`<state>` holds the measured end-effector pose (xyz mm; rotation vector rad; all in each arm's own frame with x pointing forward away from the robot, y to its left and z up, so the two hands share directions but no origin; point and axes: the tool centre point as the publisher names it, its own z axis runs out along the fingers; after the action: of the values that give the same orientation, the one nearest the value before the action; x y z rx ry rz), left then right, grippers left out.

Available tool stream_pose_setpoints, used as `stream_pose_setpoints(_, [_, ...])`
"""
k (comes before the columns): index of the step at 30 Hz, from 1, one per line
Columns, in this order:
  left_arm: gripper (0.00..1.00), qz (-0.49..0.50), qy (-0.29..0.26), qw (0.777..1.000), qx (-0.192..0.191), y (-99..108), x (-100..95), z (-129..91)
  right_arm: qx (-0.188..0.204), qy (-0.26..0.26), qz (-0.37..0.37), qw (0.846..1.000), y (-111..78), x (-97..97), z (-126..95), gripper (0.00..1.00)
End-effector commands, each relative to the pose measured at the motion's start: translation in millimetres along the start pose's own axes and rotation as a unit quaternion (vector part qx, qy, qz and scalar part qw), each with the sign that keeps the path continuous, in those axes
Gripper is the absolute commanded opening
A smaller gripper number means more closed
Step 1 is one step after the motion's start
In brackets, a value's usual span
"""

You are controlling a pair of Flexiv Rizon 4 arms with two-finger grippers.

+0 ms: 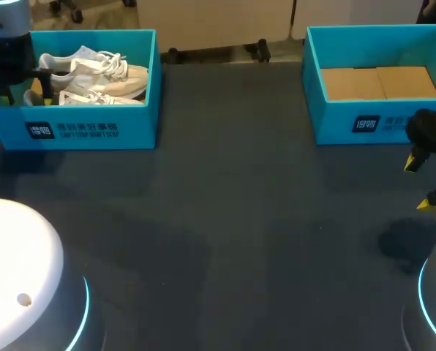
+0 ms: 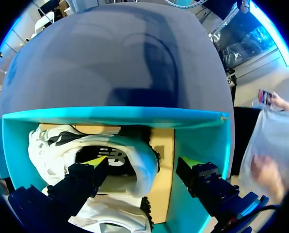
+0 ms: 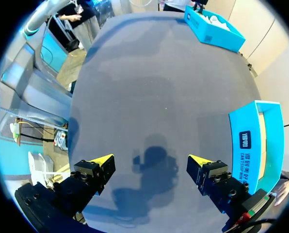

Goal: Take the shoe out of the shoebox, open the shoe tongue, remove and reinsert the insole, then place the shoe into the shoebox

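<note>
A teal shoebox [image 1: 130,110] at the table's far left holds a pair of white and beige shoes [image 1: 104,73]. My left gripper [image 1: 41,84] is down inside this box at its left end. In the left wrist view the gripper [image 2: 143,162] stands open astride the heel collar of the nearer shoe [image 2: 142,160]. One fingertip [image 2: 96,161] is inside the shoe's mouth; the other is outside the heel, over the box's cardboard floor [image 2: 164,145]. My right gripper [image 1: 419,184] hangs open and empty above the dark table at the right edge, in its own view too [image 3: 151,160].
A second teal box [image 1: 335,121] [image 3: 246,141] stands at the far right with only cardboard on its floor, beside my right gripper. The dark table [image 1: 232,219] stretches bare between the two boxes. White arm bases fill the near corners.
</note>
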<state>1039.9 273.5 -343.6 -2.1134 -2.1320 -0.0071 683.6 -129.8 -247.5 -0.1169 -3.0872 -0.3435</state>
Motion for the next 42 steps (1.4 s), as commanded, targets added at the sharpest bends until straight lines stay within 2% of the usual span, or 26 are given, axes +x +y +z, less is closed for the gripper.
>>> stream_pose_setpoints(1, [0.91, -0.001, 0.003, 1.0, 0.0, 1, 0.9, 10, 0.001, 0.0, 0.0, 1.0, 0.2, -0.1, 1, 1.0])
stream_pose_setpoints(4, [0.89, -0.004, 0.006, 1.0, -0.001, 1, 0.4, 15, 0.001, 0.0, 0.0, 1.0, 0.2, -0.1, 1, 1.0])
stream_pose_setpoints(9, [0.76, 0.0, 0.01, 1.0, 0.002, -3, -0.5, 22, 0.001, 0.0, 0.0, 1.0, 0.2, -0.1, 1, 1.0])
stream_pose_setpoints(13, [0.78, -0.001, 0.014, 1.0, -0.001, -5, -0.8, 27, 0.001, 0.0, 0.0, 1.0, 0.2, -0.1, 1, 1.0])
stream_pose_setpoints(16, [0.72, -0.005, 0.015, 1.0, 0.0, -4, -1.5, 30, 0.001, 0.0, 0.0, 1.0, 0.2, -0.1, 1, 1.0])
stream_pose_setpoints(19, [0.75, -0.006, 0.017, 1.0, 0.002, -3, -1.7, 33, 0.001, 0.0, 0.0, 1.0, 0.2, -0.1, 1, 1.0])
stream_pose_setpoints(21, [0.44, -0.009, 0.019, 1.0, 0.004, -2, -2.4, 35, 0.001, 0.0, 0.0, 1.0, 0.2, -0.1, 1, 1.0])
stream_pose_setpoints(22, [0.34, -0.01, 0.019, 1.0, 0.006, -2, -3.1, 36, 0.001, 0.0, 0.0, 1.0, 0.2, -0.1, 1, 1.0])
stream_pose_setpoints(23, [0.0, -0.011, 0.02, 1.0, 0.005, -2, -3.6, 37, 0.001, 0.0, 0.0, 1.0, 0.2, -0.1, 1, 1.0])
stream_pose_setpoints(29, [0.0, -0.024, 0.03, 0.999, 0.009, -1, -5.2, 38, 0.001, 0.0, 0.0, 1.0, 0.2, -0.1, 1, 1.0])
stream_pose_setpoints(42, [0.0, -0.058, 0.038, 0.998, 0.001, 1, -1.1, 21, 0.001, 0.0, 0.0, 1.0, 0.2, -0.1, 1, 1.0])
